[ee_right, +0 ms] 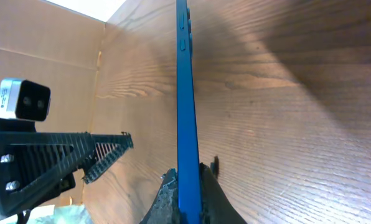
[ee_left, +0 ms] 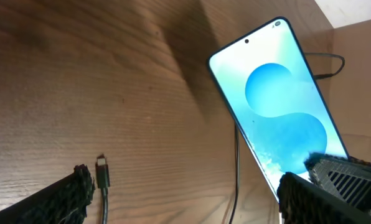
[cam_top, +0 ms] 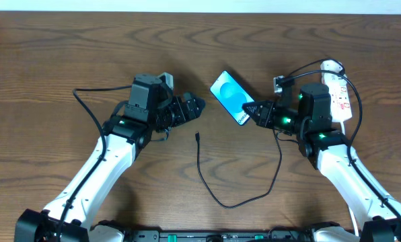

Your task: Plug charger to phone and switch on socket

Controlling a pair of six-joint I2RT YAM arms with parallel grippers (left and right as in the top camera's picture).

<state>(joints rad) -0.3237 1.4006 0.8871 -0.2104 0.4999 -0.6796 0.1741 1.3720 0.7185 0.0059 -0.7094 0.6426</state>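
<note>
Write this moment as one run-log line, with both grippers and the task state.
left gripper: open near charger plug | right gripper: shut on phone | charger plug: not in phone | socket: untouched

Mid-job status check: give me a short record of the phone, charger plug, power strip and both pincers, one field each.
phone: slim black-edged smartphone with a blue-cyan screen, lit, held up diagonally, one end pinched
charger: small black plug on the thin black cable, loose on the brown wooden table, not in the phone
socket: white power strip with red marks, beyond the right arm; switch state unreadable
left pincer: open, empty, just beyond the plug
right pincer: shut on the phone's end
</note>
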